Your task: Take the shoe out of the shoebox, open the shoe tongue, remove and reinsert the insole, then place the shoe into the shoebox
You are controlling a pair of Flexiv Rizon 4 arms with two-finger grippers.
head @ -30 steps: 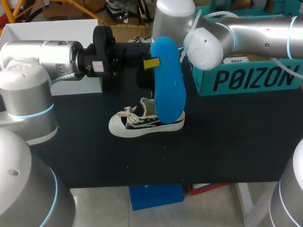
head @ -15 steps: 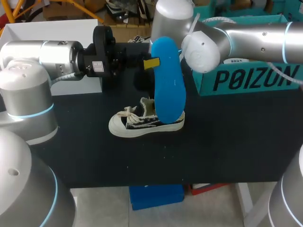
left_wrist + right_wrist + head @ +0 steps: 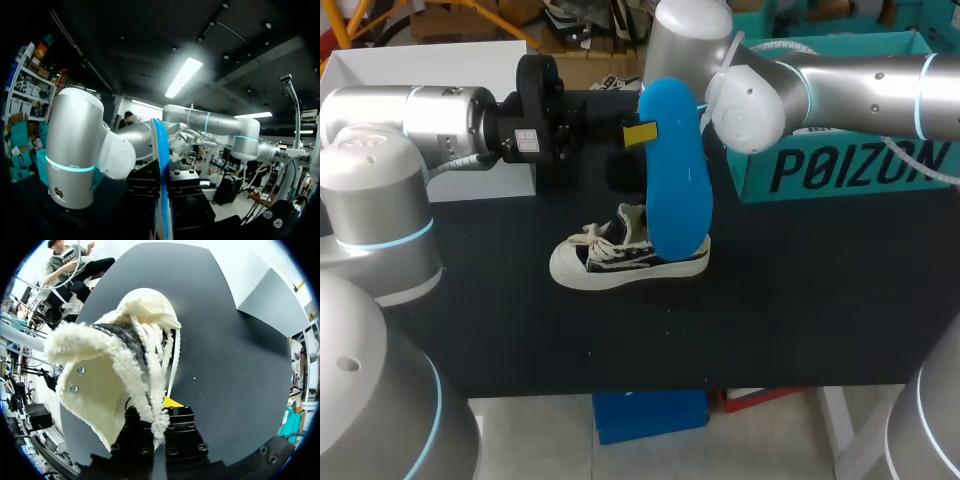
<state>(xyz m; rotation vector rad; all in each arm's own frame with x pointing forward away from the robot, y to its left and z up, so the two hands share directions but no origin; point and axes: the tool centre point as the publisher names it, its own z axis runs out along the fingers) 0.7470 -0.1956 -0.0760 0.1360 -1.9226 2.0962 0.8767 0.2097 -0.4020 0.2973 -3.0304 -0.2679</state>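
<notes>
Head view, against a second ago: shifts only the right elbow (image 3: 752, 98). Keeps left pincer (image 3: 641, 134) clenched on blue insole (image 3: 676, 175), upright, shoe (image 3: 610, 262) just below on the table (image 3: 800, 300); right pincer (image 3: 159, 416) grasping the shoe's fleecy rim. Means insole out, reinsertion pending.

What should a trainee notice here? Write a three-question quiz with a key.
1. True or false: the insole lies flat inside the shoe.
2. Which end effector holds the insole: A left, B right?
3. Fill in: the shoe stands on the table, outside the ____.
Key: 1 false, it is held upright. 2 A, the left end effector; the right end effector grips the shoe's fleecy edge. 3 box.
</notes>
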